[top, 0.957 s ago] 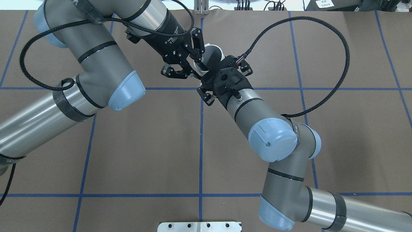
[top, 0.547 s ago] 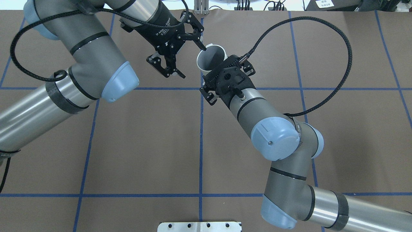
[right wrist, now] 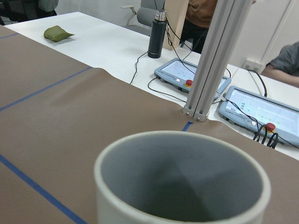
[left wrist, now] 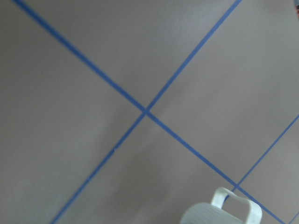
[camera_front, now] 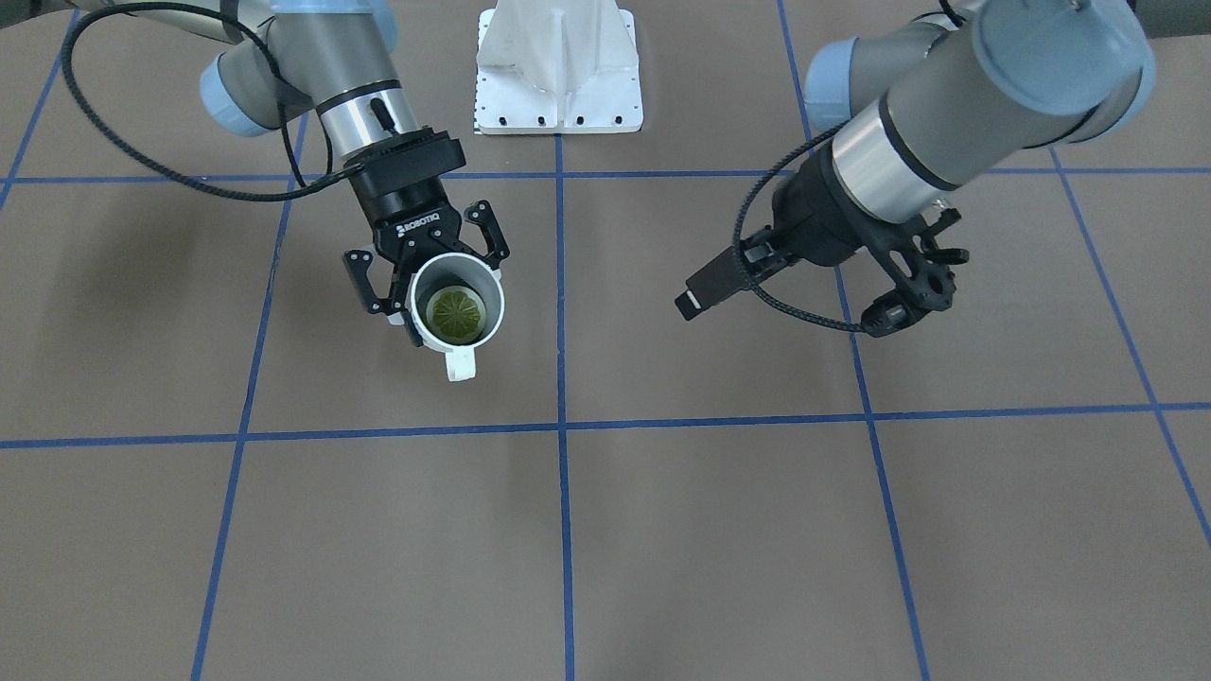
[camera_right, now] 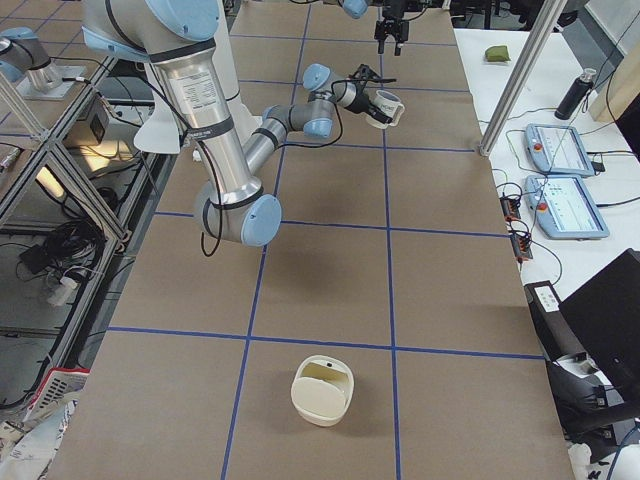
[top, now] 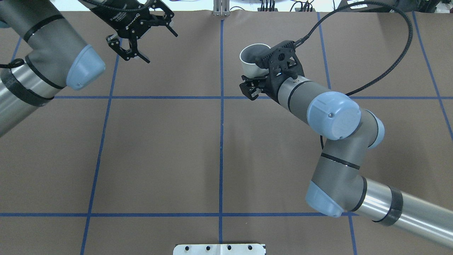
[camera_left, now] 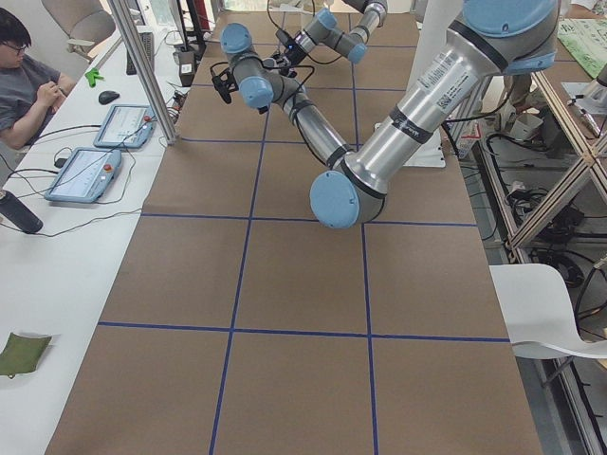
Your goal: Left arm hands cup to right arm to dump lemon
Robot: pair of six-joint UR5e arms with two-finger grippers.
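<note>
Right gripper (camera_front: pixel 447 288) is clamped round the cup (camera_front: pixel 460 365), lemon (camera_front: pixel 456 315) sitting inside, centre-left in the front view; left gripper (top: pixel 161 47) hangs fingers spread, upper left overhead.

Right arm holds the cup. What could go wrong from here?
The right gripper clamps the cup only by its smooth wall, so it might slip when tipped. The lemon sits loose inside and could roll off across the table once dumped. The left gripper is open and far off, no backup.

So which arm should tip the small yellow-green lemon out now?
Right: the right pincer grips the off-white handled mug holding that lemon; the left pincer hangs open, far off.
</note>
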